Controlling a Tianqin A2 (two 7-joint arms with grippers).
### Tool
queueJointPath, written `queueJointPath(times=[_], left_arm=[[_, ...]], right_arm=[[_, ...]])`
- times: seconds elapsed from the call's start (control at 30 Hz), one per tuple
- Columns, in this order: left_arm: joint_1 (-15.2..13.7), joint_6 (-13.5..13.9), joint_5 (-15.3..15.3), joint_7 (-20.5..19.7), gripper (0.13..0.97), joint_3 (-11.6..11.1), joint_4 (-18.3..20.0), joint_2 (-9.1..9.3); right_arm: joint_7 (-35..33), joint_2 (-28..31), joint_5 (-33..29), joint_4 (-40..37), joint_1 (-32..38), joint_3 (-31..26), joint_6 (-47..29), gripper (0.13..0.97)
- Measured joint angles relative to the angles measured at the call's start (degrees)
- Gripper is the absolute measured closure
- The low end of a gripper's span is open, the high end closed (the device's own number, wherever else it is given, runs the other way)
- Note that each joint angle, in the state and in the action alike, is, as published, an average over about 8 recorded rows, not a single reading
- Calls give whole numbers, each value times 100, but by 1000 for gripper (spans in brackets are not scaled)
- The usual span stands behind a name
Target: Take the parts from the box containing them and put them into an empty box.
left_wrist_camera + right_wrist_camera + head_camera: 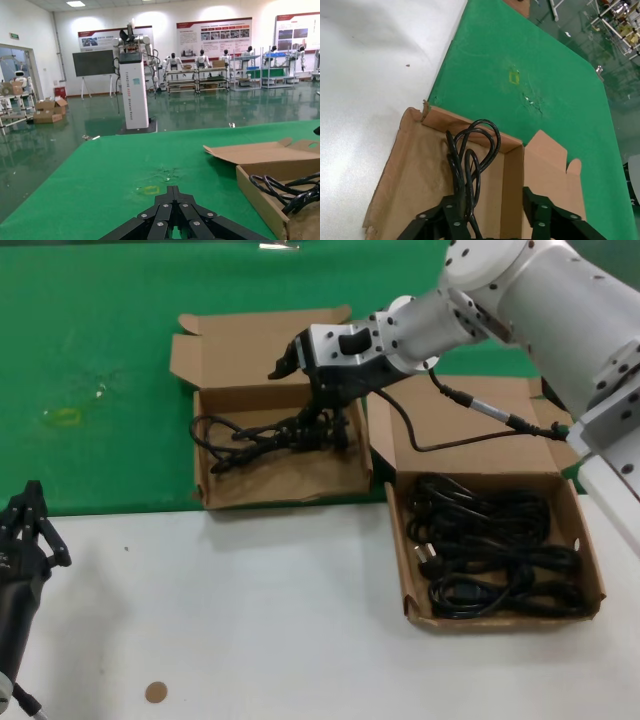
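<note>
1. The right gripper (325, 422) reaches across into the far-side box (285, 498), the one with straight walls. This is the receiving box.
2. Jaws are partly open in the right wrist view (492, 197). One black cord (470, 155) runs along the inner side of one finger (451, 212) and the other finger is well clear of it. It looks unclamped, so I read this as a release or just after.
3. Key relation: the cord (255, 435) sits directly under and ahead of the jaws. Its loops trail away from the fingertips toward the box's far end wall.
4. The cord's long axis runs roughly along the box length and in line with the jaws' reach. The loops lie on or near the box floor, inside the walls.
5. The other cords (490, 550) are piled in the supply box (408, 570). That box is back behind the jaws, on the arm's own side and beside the receiving box.
6. Next move is probably lift straight off, then swing back to that pile. Risk is a loop snagging a finger on the way up.
7. The right arm is the nearer arm for both boxes.
8. The left gripper (28, 508) is parked low by the table (300, 630) edge, fingers closed together (172, 192) on nothing, well apart from both boxes.
</note>
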State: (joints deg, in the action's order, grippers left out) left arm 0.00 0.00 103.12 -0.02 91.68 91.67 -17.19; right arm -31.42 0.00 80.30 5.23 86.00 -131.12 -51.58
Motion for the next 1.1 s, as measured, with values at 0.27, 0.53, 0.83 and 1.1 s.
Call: queueJointPath(times=[0.27,0.53,0.83,1.1], left_arm=[[0,0,0,0,953,0,0,0],[0,0,0,0,941,0,0,0],[0,0,0,0,883,0,0,0],[0,0,0,0,818,0,0,0]], right_arm=[[-36,1,-29,-83,59,105,-14,632],[-2,23,-3,18,-46,162,49,452],[278,173,200,784,-804,497,503,278],[612,353,443,1701,-1713,900,1043,216]])
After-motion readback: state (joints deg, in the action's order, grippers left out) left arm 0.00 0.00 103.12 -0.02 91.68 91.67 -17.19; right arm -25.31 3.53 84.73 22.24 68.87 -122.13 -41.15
